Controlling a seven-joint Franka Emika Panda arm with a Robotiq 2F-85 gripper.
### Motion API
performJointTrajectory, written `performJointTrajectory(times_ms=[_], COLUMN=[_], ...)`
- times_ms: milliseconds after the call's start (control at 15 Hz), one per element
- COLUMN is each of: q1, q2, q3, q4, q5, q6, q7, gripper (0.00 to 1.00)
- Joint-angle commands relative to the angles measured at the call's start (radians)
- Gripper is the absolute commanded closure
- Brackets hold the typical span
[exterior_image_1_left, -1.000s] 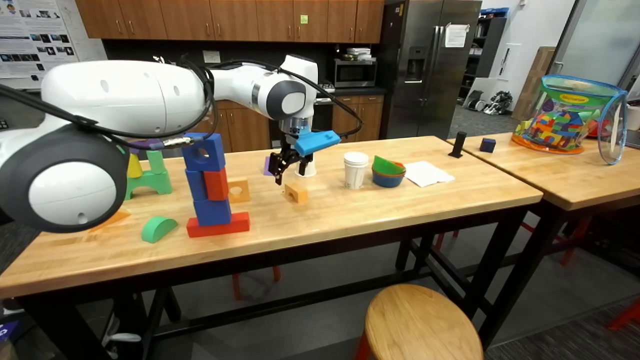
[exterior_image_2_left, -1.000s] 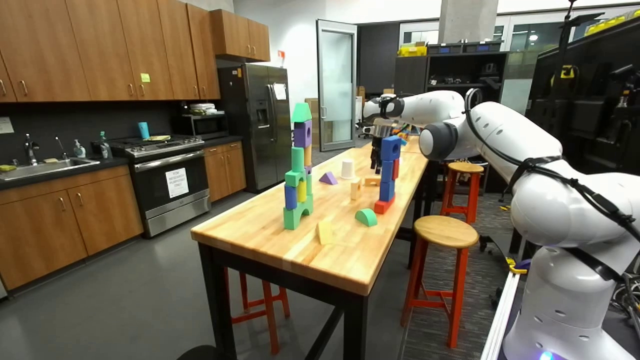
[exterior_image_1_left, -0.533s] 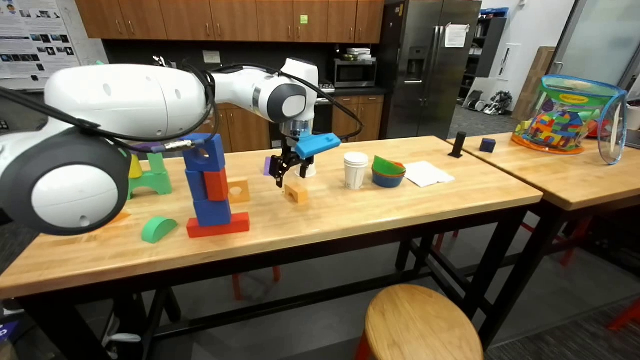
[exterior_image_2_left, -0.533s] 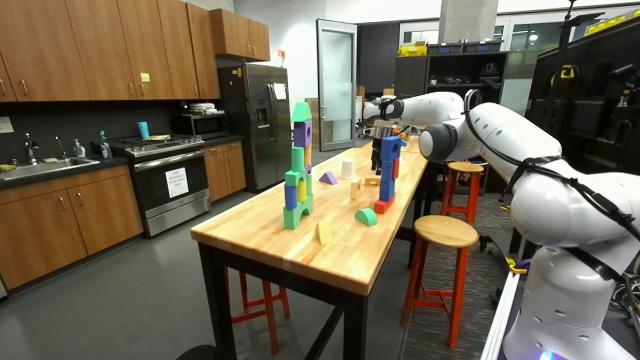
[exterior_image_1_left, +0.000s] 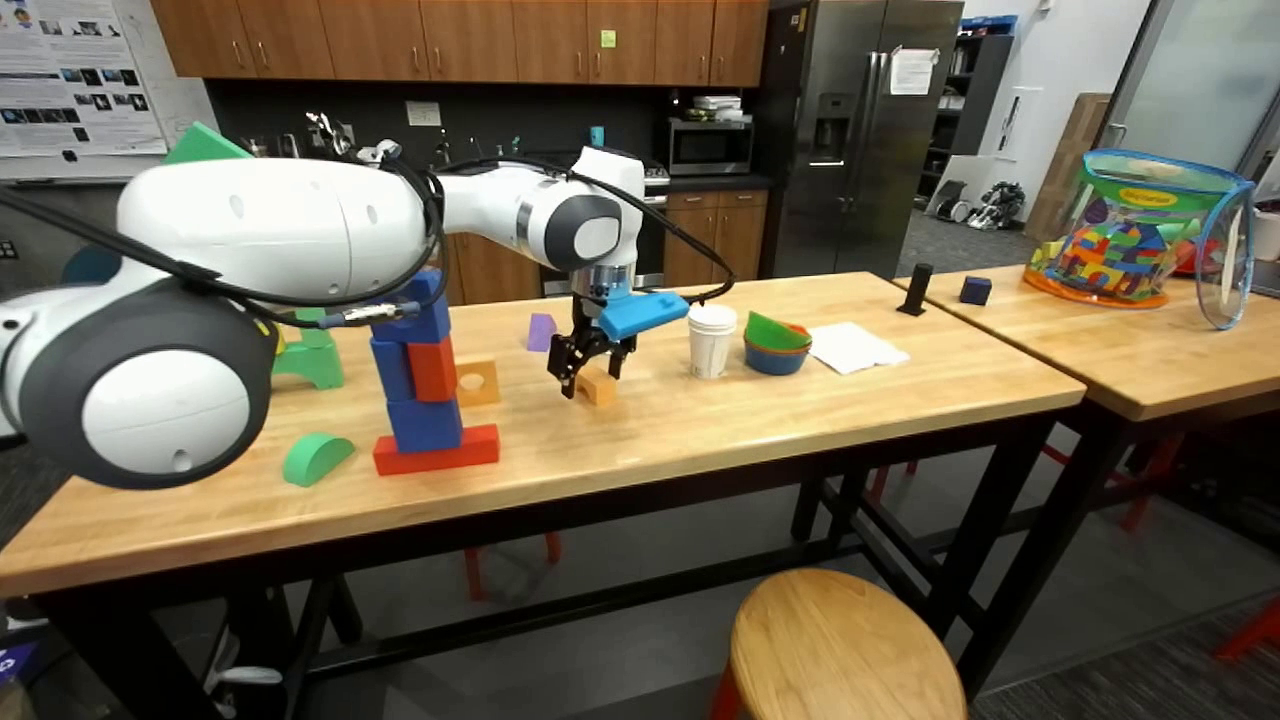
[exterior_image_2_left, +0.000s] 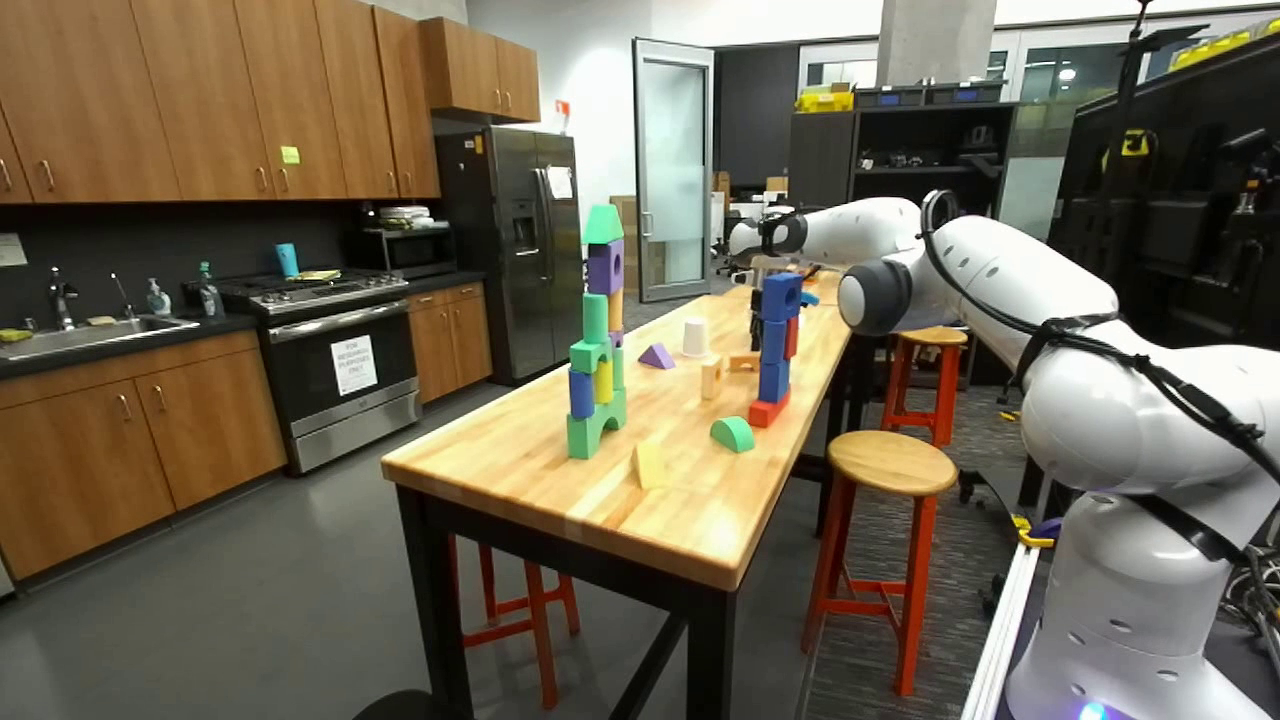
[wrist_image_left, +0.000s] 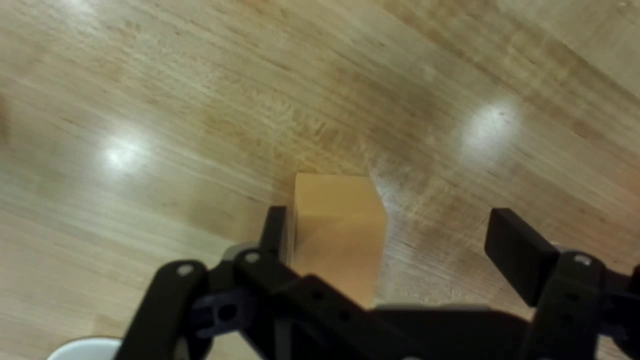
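Observation:
My black gripper (wrist_image_left: 392, 232) stands open, low over an orange arch block (wrist_image_left: 337, 225) on the wooden table. In the wrist view one finger (wrist_image_left: 274, 225) is close along the block's left side; I cannot tell whether it touches. The opposite finger (wrist_image_left: 520, 250) stands well apart from the block, with bare wood between. Part of the block is hidden under the gripper. In an exterior view the gripper (exterior_image_1_left: 592, 380) straddles the arch block (exterior_image_1_left: 600, 389). Elsewhere the gripper is mostly hidden behind the blue and red tower (exterior_image_2_left: 775, 345), with the arch block (exterior_image_2_left: 743, 362) showing beside it.
An upturned white cup (exterior_image_2_left: 695, 337) and a purple triangle (exterior_image_2_left: 657, 356) lie near the gripper. Stacked cups (exterior_image_1_left: 711, 345), nested bowls (exterior_image_1_left: 775, 350) and a square block with a hole (exterior_image_1_left: 478, 382) stand around it. A tall multicoloured tower (exterior_image_2_left: 597, 340) and a green half-round (exterior_image_1_left: 317, 458) are further off.
The arm has come down and shifted slightly right in an exterior view, bringing the fingers from above to about the arch block's height. The jaws have stayed apart, and the blocks have not moved.

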Motion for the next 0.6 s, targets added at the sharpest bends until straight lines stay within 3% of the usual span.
performJointTrajectory(times_ms=[0, 533], q1=[-0.033, -0.053], q2=[0.074, 0.136], q3=[0.042, 0.083], q4=[0.133, 0.256], q5=[-0.076, -0.162], q6=[-0.036, -0.05], q7=[0.027, 0.008], gripper=[0.0, 0.0])
